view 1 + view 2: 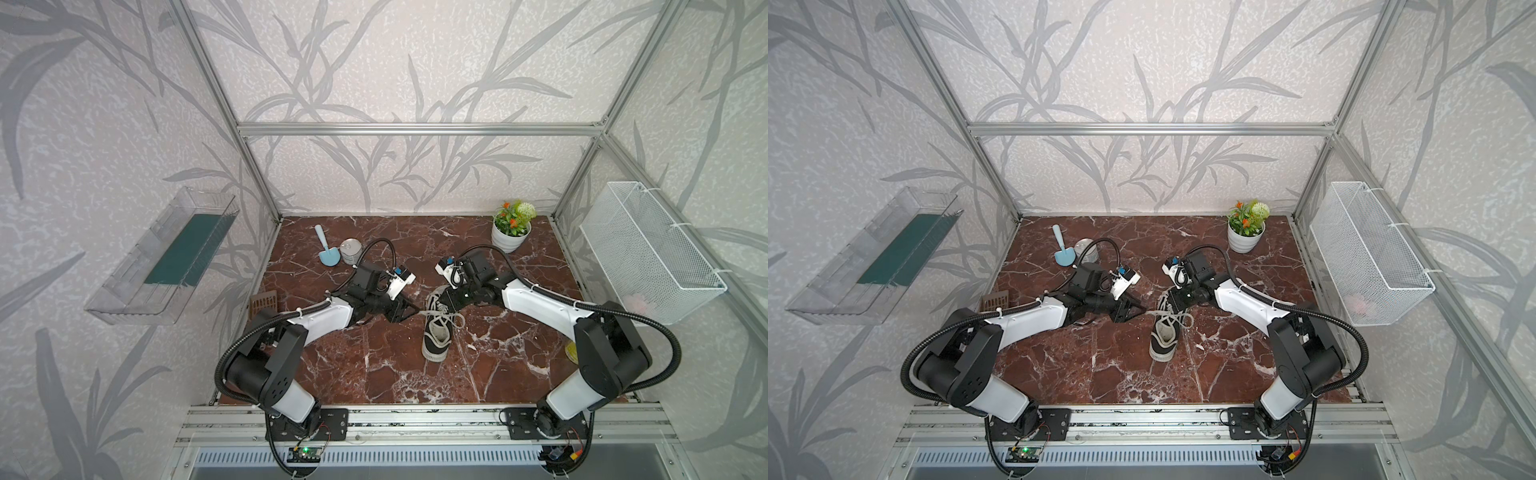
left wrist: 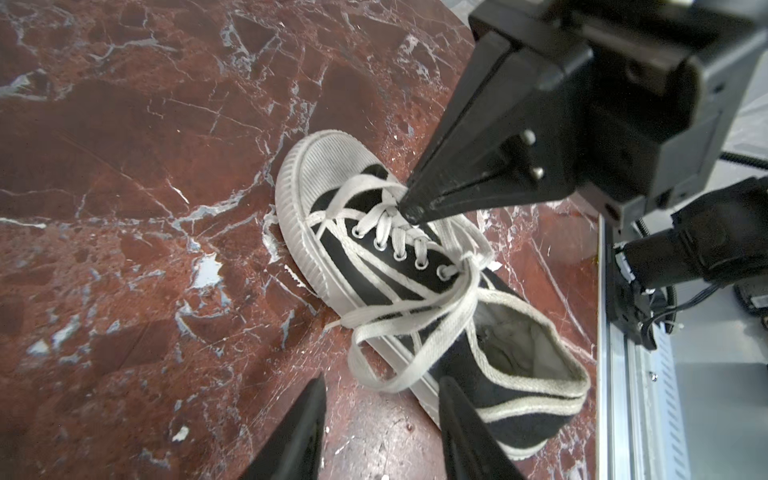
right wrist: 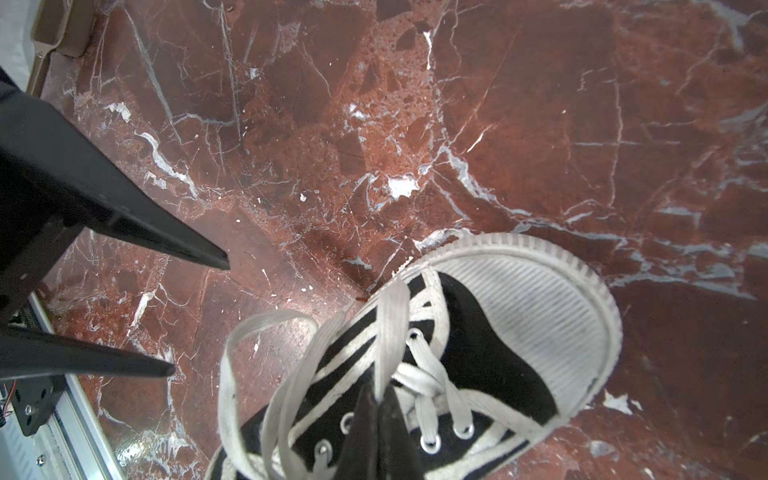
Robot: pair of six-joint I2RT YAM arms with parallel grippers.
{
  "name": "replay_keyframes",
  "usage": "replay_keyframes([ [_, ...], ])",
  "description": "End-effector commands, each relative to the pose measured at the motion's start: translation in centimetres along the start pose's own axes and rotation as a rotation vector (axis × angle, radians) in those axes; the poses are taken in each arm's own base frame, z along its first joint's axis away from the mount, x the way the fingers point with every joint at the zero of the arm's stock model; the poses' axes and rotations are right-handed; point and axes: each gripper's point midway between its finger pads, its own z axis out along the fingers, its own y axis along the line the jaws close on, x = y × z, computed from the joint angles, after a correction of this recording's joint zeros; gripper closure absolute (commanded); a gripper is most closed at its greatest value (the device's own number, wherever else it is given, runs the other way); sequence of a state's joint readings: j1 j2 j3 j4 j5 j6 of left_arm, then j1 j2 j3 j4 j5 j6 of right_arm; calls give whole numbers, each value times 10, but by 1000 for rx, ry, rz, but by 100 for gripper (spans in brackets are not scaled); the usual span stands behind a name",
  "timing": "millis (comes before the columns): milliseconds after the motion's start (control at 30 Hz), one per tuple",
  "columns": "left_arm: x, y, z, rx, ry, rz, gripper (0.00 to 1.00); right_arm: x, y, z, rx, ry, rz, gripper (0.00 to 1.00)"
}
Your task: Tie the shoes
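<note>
One black canvas shoe [image 1: 437, 332] [image 1: 1166, 334] with a white toe cap lies in the middle of the marble table, toe pointing away from the front rail. Its white laces [image 2: 415, 332] are loose and loop out beside it. My right gripper [image 3: 376, 395] [image 1: 443, 305] is over the laced front, shut on a lace strand [image 3: 390, 324] that runs up out of its tips. My left gripper [image 2: 382, 380] [image 1: 409, 313] stands open beside the shoe's ankle end, low over the table. A lace loop lies just past its fingertips [image 2: 320, 380], and nothing is between them.
At the back stand a white pot of flowers [image 1: 511, 237], a tin can [image 1: 351, 249] and a blue scoop [image 1: 328, 253]. A brown grid piece [image 1: 262, 305] lies at the left edge. A wire basket [image 1: 648, 257] and a clear tray [image 1: 162, 257] hang on the side walls.
</note>
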State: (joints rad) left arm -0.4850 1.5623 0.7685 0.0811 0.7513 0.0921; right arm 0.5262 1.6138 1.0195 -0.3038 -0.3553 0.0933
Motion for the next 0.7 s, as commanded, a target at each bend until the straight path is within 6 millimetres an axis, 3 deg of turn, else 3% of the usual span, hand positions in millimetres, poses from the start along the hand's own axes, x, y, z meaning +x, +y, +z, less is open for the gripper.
replay_keyframes([
  [0,7,-7,1,3,65,132,52,-1,2,-6,2,-8,6,100],
  [333,2,-6,21,-24,79,185,56,-2,3,-6,-6,-4,10,100],
  [433,1,-2,28,-35,83,180,67,-1,4,-6,-7,-3,13,100],
  [600,1,14,30,-111,96,145,99,-1,3,-8,-1,-6,25,100],
  [667,-1,16,28,-125,94,143,100,1,1,-10,13,-9,36,100],
])
